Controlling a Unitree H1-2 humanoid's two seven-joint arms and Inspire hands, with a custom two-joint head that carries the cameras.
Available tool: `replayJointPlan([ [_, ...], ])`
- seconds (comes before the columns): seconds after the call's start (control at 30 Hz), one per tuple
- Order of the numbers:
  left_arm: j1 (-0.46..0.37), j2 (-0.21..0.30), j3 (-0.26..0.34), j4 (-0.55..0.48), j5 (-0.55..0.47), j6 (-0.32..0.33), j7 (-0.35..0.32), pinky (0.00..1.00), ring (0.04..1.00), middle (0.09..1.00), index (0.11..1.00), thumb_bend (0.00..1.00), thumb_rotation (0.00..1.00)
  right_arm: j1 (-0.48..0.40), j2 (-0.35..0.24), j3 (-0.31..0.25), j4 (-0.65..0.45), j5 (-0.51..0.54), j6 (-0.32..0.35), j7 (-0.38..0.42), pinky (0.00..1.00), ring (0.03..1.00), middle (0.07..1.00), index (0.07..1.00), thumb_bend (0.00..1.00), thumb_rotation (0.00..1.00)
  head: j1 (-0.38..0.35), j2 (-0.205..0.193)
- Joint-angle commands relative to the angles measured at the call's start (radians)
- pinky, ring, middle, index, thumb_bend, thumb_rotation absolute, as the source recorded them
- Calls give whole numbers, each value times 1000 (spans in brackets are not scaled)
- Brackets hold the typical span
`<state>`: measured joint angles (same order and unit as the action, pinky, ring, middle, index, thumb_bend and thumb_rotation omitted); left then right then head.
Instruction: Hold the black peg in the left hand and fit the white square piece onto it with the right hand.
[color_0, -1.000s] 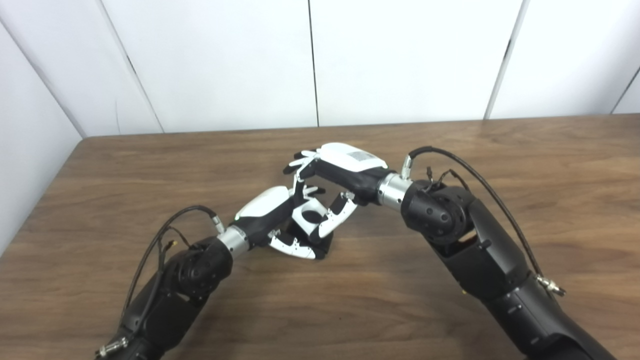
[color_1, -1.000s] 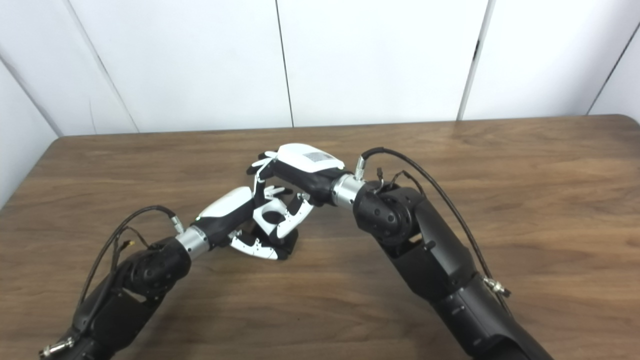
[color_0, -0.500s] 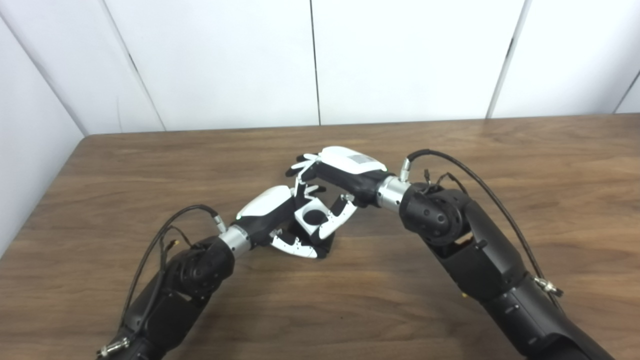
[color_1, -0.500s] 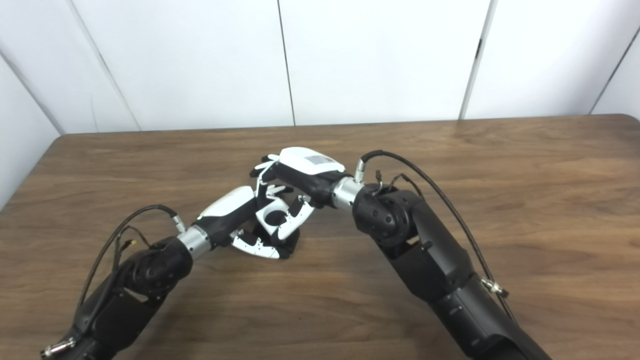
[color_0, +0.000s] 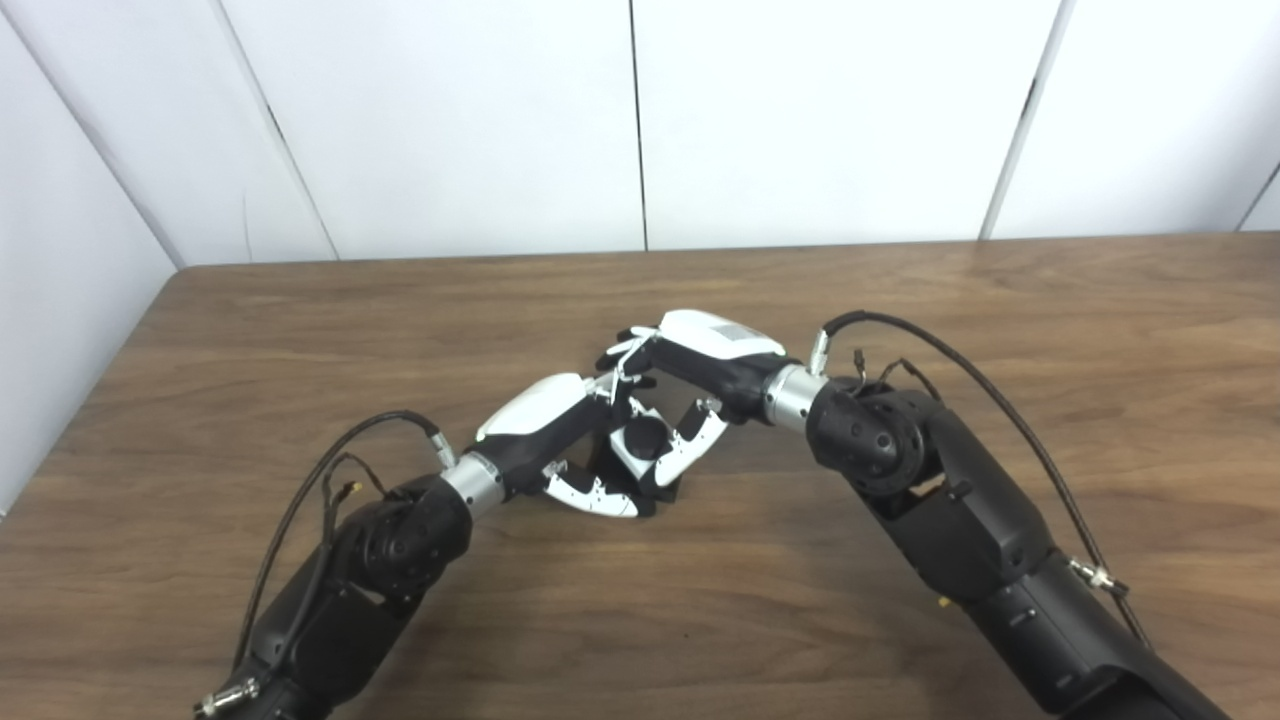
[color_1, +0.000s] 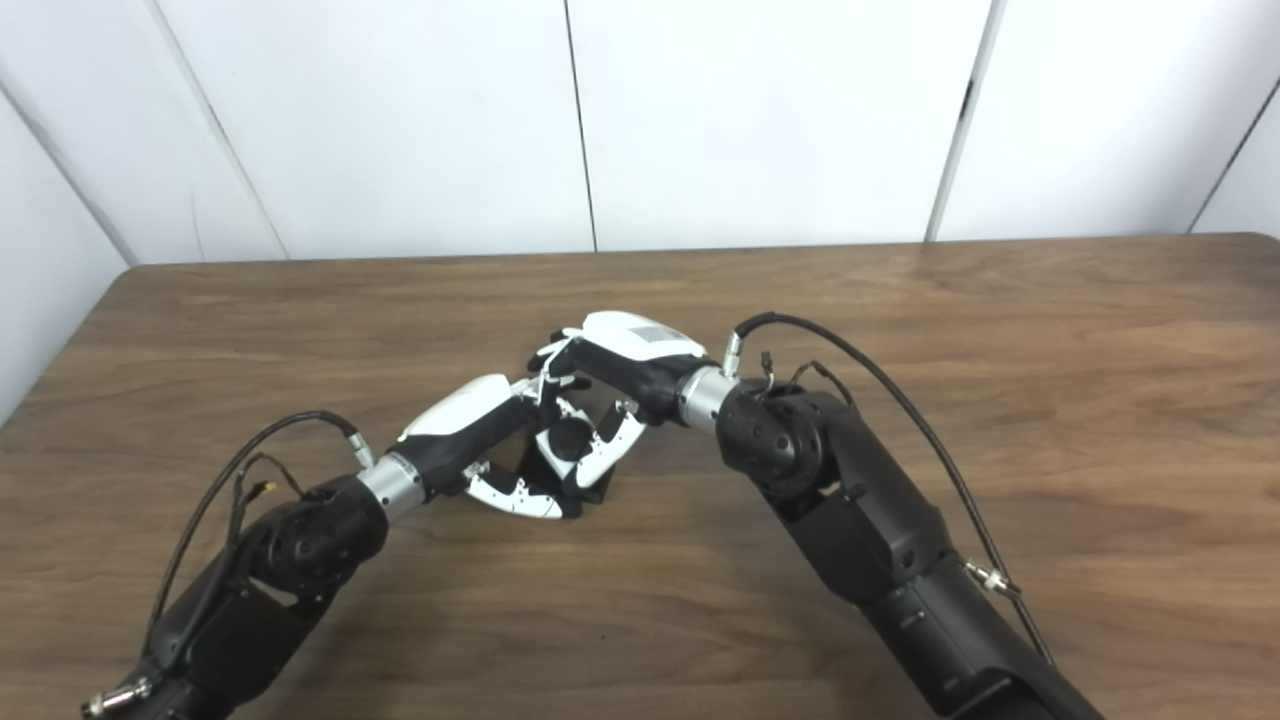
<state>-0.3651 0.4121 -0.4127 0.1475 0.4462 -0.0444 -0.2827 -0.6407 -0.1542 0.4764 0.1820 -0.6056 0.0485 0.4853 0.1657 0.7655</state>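
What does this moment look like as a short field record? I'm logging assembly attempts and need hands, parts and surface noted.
left hand: shut on the black peg, low over the table
black peg: round dark top shows inside the piece's hole
right hand: shut on the white square piece, reaching in from the right
white square piece: tilted, set around the peg top; how far seated cannot be told
contact: the two hands meet at the parts
table: brown wood, white wall panels behind

A brown wooden table (color_0: 900, 300) stands against white wall panels (color_0: 820, 110) with dark seams.
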Motion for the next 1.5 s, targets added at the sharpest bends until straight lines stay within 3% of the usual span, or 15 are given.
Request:
replayJointPlan([
  [0.0, 66, 42, -35, 61, 59, 85, -74, 966, 997, 964, 611, 846, 140, -37, 6, -4, 7, -8, -7, -30, 1000, 971, 869, 482, 522, 135, 1, 2],
  [0.17, 66, 42, -32, 63, 54, 83, -73, 961, 996, 965, 609, 840, 141, -38, -2, -6, 22, -4, -8, -29, 1000, 973, 887, 491, 521, 143, 0, 3],
  [0.27, 66, 43, -31, 65, 53, 78, -71, 960, 995, 964, 607, 836, 137, -40, -15, -5, 15, 1, -3, -12, 1000, 979, 942, 736, 787, 246, -5, 2],
  [0.33, 65, 43, -30, 68, 52, 78, -71, 965, 995, 964, 601, 828, 131, -42, -21, -5, 14, 4, -3, -7, 1000, 989, 975, 835, 865, 295, -6, 1],
  [0.4, 65, 41, -29, 72, 55, 77, -65, 965, 993, 962, 591, 819, 119, -42, -24, -6, 11, 4, -1, -8, 997, 992, 987, 868, 889, 308, -5, 0],
  [0.43, 65, 40, -28, 77, 56, 72, -58, 960, 990, 960, 567, 758, 103, -41, -25, -7, 9, 3, 0, -9, 993, 993, 990, 876, 895, 314, -4, 0],
  [0.5, 65, 39, -28, 84, 57, 62, -49, 958, 990, 959, 508, 570, 73, -41, -26, -8, 5, 2, 5, -9, 989, 994, 993, 884, 904, 323, -5, -1],
  [0.57, 64, 40, -29, 89, 59, 53, -42, 958, 990, 957, 495, 534, 67, -40, -28, -8, -3, 4, 16, -3, 996, 998, 996, 885, 904, 328, -7, -2],
  [1.2, 57, 43, -35, 96, 63, 54, -35, 952, 986, 955, 490, 521, 65, -33, -53, -54, -34, 50, 13, -4, 999, 1000, 993, 883, 929, 416, -10, -5],
  [1.3, 56, 43, -35, 102, 62, 51, -34, 952, 985, 954, 489, 521, 65, -32, -65, -75, -32, 68, 6, -6, 996, 994, 990, 888, 894, 394, -12, -7],
  [1.47, 53, 44, -35, 107, 62, 46, -28, 950, 985, 952, 489, 521, 65, -32, -97, -107, -47, 80, 22, -3, 944, 979, 989, 895, 778, 274, -17, -10],
])
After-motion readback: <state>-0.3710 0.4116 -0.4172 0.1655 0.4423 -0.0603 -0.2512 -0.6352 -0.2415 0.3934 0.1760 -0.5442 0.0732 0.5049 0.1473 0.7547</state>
